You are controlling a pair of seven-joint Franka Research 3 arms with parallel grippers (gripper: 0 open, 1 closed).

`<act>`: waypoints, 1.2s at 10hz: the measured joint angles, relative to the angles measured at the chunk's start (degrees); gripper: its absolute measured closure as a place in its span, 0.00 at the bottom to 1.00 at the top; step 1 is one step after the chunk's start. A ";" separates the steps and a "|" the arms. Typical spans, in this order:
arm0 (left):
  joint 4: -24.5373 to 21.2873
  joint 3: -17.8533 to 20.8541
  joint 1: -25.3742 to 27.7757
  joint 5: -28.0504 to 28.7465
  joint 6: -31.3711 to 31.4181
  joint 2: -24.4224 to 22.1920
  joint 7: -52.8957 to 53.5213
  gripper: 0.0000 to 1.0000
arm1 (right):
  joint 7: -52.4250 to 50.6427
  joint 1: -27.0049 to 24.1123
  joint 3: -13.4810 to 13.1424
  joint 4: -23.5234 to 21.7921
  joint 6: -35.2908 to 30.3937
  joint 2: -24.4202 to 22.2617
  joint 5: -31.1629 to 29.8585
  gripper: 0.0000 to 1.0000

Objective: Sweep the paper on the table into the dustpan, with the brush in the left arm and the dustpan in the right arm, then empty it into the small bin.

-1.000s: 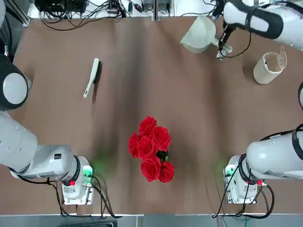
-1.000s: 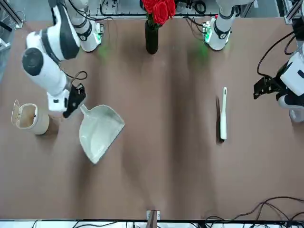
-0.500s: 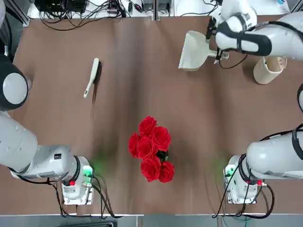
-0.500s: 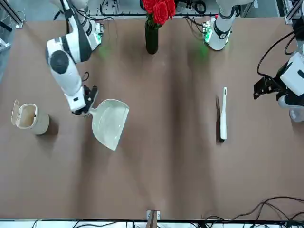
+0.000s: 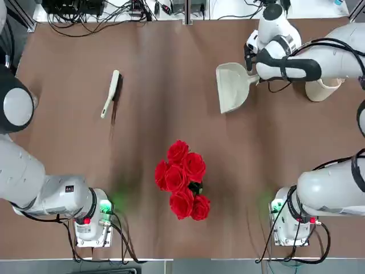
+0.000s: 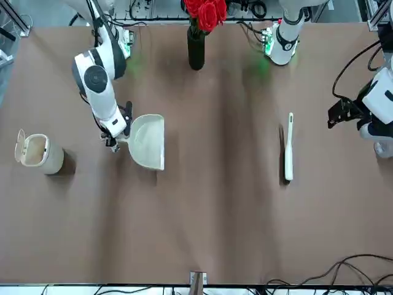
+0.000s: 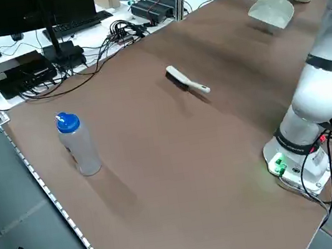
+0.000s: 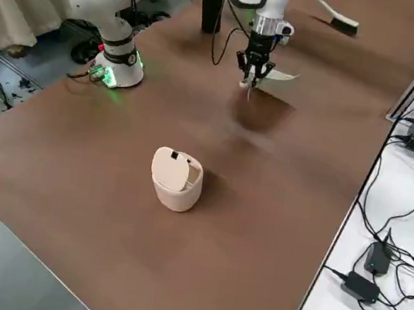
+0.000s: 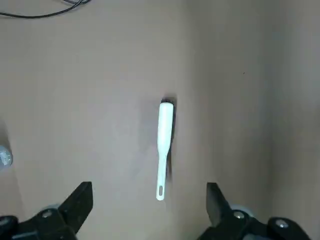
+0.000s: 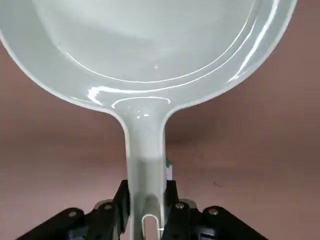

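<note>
Dustpan [image 5: 232,88] in the upper right of the top view, held above the brown desk [image 5: 142,68], its scoop pointing leftward from the robot's right arm [image 5: 291,63]; in the right side view a shadow lies on the desk below it. The right tool [image 10: 147,186] is closed on the dustpan's stubby handle, one finger on each side. A tiny pale speck shows in the scoop in the right wrist view; it may be paper or only a glint.

The brush [image 5: 110,94] lies on the desk in the upper left of the top view, white handle end toward the bottom of the frame, dark bristles along its right edge. The left tool [image 9: 149,187] is open and holds nothing, its two fingers well apart; in the front view it is at the right edge, apart from the brush.

Near the left edge of the front view stands the small bin [image 6: 42,153], its flap lid raised. In the top view the right arm partly covers it, to the right of the dustpan.

Red roses [image 5: 181,180] stand in a dark vase [image 6: 196,50] at the upper middle of the front view. A clear bottle [image 7: 78,146] with a blue cap stands on the desk toward the left of the left side view.
</note>
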 joint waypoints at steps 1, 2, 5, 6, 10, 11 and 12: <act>0.00 0.00 0.01 0.00 0.00 0.00 0.00 0.00 | -0.16 0.00 0.03 -0.19 0.24 1.58 -0.09 0.67; 0.00 0.00 0.02 0.00 0.00 0.00 0.00 0.00 | -0.16 0.00 0.00 -0.19 0.79 3.06 -0.16 0.67; 0.00 0.00 0.03 0.00 0.00 0.00 0.00 0.00 | 0.21 -0.03 -0.17 -0.18 2.16 5.58 -0.20 0.67; 0.00 0.00 0.03 0.00 0.00 0.00 0.00 0.00 | 0.74 -0.07 -0.33 -0.17 2.32 5.92 -0.20 0.67; 0.01 0.01 0.46 0.00 0.00 -0.01 0.00 0.00 | 0.95 -1.22 -2.55 -0.02 3.08 6.23 -2.67 0.67; 0.02 0.06 0.53 0.00 0.00 -0.04 0.00 0.00 | 0.95 -1.25 -3.31 -0.01 4.13 6.66 -3.78 0.67; 0.03 0.05 0.46 0.00 0.00 -0.07 0.00 0.00 | 0.95 -1.27 -3.99 -0.01 5.19 7.36 -4.83 0.67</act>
